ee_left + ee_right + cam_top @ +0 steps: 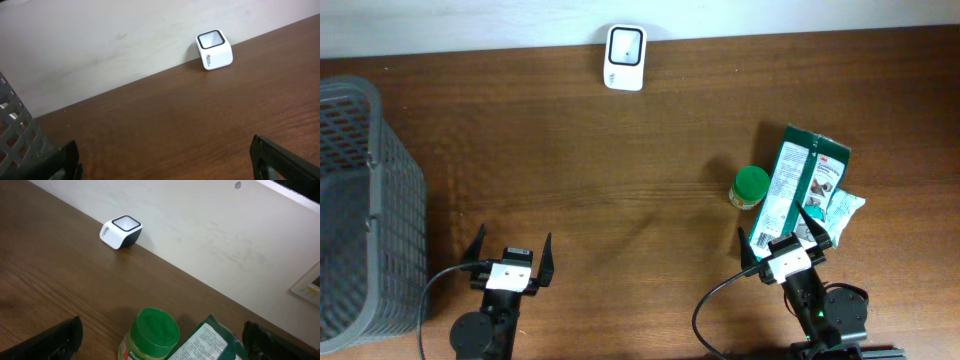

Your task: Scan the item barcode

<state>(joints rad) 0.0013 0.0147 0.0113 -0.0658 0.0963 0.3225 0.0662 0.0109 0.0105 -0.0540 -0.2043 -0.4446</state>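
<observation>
A white barcode scanner (625, 45) (214, 49) (121, 231) stands at the table's far edge against the wall. The items lie at the right: a green-lidded jar (751, 186) (157, 330), a long green packet (790, 185) (210, 342) with a barcode at its near end, and a white and teal pouch (842, 207) partly under it. My right gripper (782, 240) (162, 347) is open above the packet's near end, just short of the jar, holding nothing. My left gripper (512, 246) (165, 162) is open over bare wood at the near left.
A grey mesh basket (360, 200) (15, 135) fills the left side of the table, close to the left gripper's left finger. A pale wall runs along the far edge behind the scanner.
</observation>
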